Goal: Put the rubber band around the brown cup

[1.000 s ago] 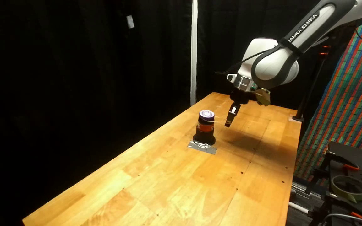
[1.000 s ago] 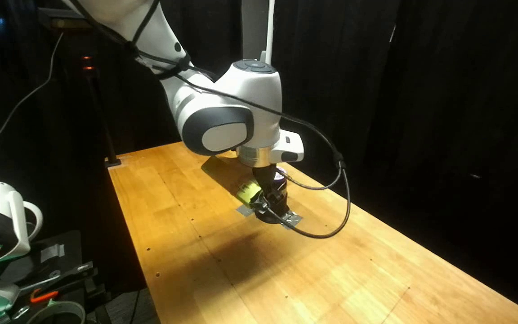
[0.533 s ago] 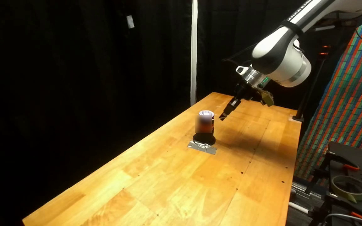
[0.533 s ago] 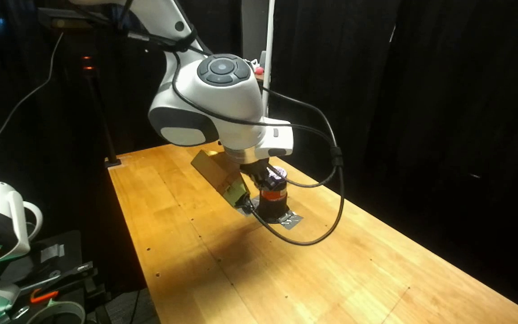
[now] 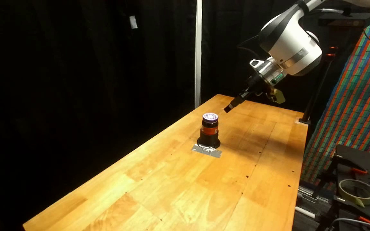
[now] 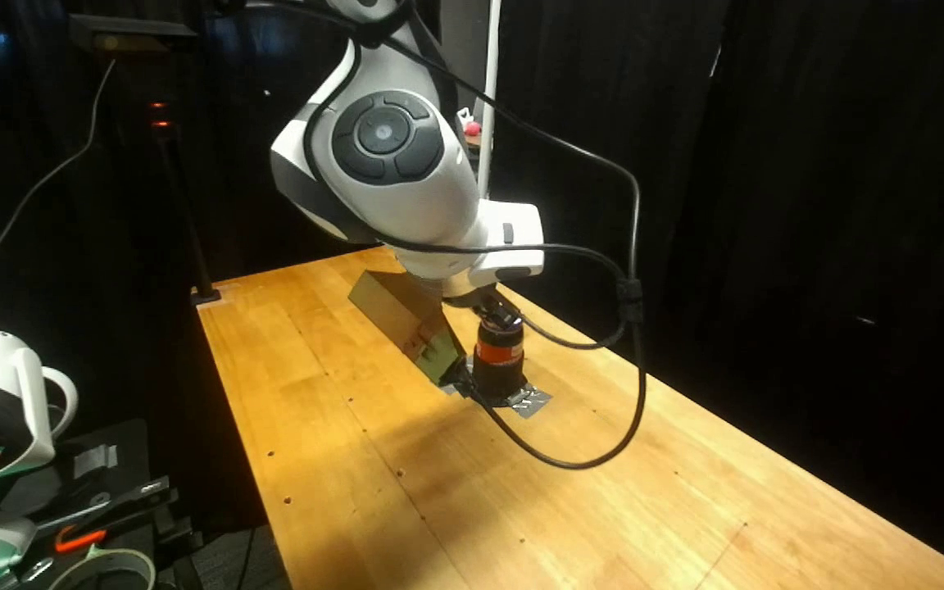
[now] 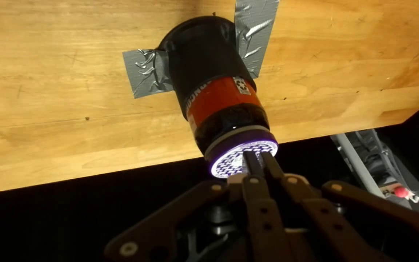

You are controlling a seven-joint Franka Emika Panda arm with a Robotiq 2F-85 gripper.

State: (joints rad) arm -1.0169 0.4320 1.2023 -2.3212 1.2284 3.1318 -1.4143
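Note:
The brown cup point(image 5: 210, 131) stands upright on the table, dark with a reddish-orange stripe and a purple-white patterned lid. It also shows in an exterior view point(image 6: 500, 352) and, large, in the wrist view point(image 7: 218, 102). A pale ring just under the lid looks like the rubber band point(image 7: 231, 133), but it may be part of the cup. My gripper point(image 5: 226, 110) is tilted, above and beside the lid, apart from the cup. In the wrist view its fingertips point(image 7: 257, 153) overlap the lid, with a narrow gap between them and nothing visible in it.
Grey tape point(image 5: 207, 150) fixes the cup's base to the wooden table point(image 5: 185, 192). Cables point(image 6: 570, 463) loop down from my arm near the cup. A side cart holds a tape roll point(image 5: 357, 192). A dark curtain point(image 5: 92, 96) hangs behind the table.
My gripper has risen, tilted further and drawn back from the cup. The thin strand stretched between cup and fingertips one second ago no longer shows clearly. The cup has not moved.

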